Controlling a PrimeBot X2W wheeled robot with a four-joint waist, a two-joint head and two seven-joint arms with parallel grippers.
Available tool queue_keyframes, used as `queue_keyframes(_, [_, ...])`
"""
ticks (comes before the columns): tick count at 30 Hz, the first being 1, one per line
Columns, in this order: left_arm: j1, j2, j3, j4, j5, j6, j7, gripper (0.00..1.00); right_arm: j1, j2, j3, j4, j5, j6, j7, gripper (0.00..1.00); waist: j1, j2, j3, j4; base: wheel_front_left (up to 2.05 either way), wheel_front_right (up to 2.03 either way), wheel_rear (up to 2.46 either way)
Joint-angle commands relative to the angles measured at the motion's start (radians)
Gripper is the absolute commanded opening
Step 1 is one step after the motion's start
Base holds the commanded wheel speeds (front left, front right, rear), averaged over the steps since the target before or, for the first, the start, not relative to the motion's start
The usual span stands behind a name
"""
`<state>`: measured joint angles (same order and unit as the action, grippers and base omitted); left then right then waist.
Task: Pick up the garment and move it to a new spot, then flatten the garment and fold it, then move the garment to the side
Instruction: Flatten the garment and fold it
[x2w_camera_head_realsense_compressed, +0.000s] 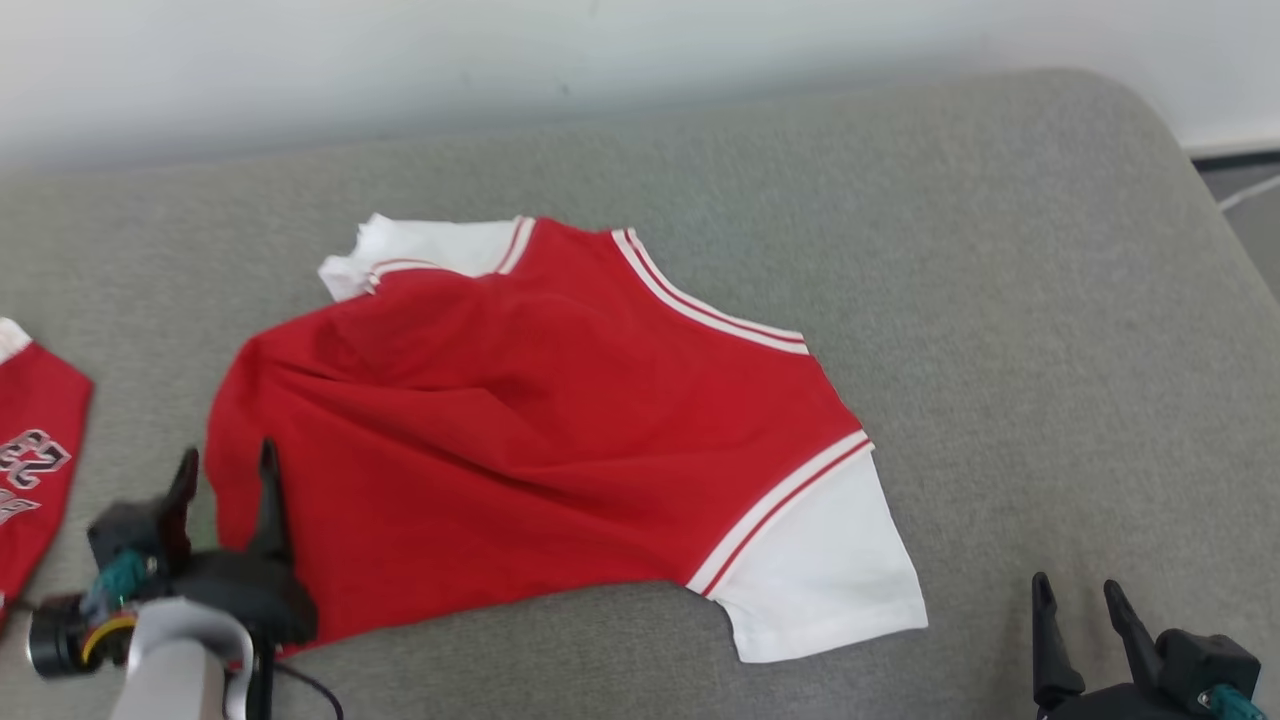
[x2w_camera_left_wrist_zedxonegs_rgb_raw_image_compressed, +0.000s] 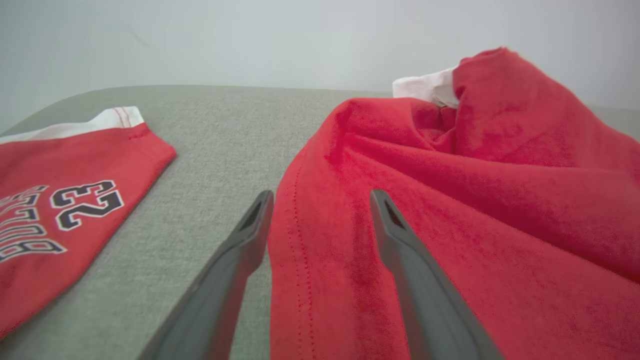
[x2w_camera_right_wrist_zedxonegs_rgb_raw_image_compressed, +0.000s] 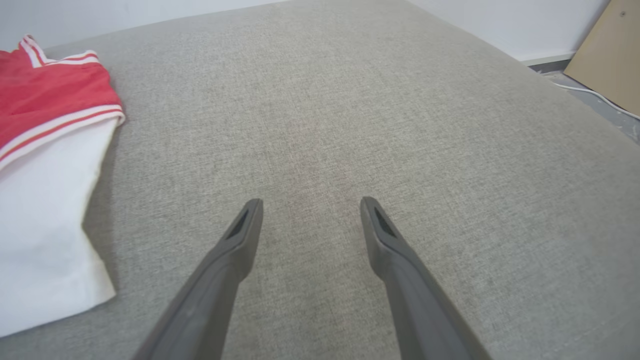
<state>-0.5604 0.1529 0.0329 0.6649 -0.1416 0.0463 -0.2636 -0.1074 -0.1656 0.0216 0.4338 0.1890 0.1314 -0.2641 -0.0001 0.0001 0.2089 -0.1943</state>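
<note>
Left wrist view: left gripper (x2w_camera_left_wrist_zedxonegs_rgb_raw_image_compressed: 321, 196) open over shirt (x2w_camera_left_wrist_zedxonegs_rgb_raw_image_compressed: 475, 200) hem.
Right gripper (x2w_camera_right_wrist_zedxonegs_rgb_raw_image_compressed: 311, 201): open, empty.
Risk: pulling away could snag hem, bunching shirt.

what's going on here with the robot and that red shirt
A two-armed robot is working on a red and white garment lying rumpled on a grey cushion. Its left gripper is open at the garment's left edge, gripping nothing. The right gripper is open too, over bare cushion near the white sleeve. A second red garment lies off to the left.
</note>
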Motion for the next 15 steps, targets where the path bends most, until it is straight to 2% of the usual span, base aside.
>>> queue_keyframes(1, [0.036,-0.001,0.01,-0.017,-0.002,-0.008,-0.001,1.0,0.015,0.0,0.005,0.001,0.007,-0.001,-0.001,1.0,0.0001,-0.0001,-0.061,0.043,0.0,0.0,0.0])
queue_keyframes(9, [0.235,-0.068,0.029,-0.127,-0.026,-0.08,-0.001,1.0,0.041,0.01,0.021,0.011,0.01,-0.001,0.0,1.0,0.0001,-0.0001,-0.131,0.081,0.0,0.0,0.0])
queue_keyframes(15, [0.312,-0.094,0.033,-0.135,-0.057,-0.136,-0.001,1.0,0.04,0.008,0.03,0.011,0.014,-0.001,0.0,1.0,0.0001,-0.0001,-0.137,0.086,0.0,0.0,0.0])
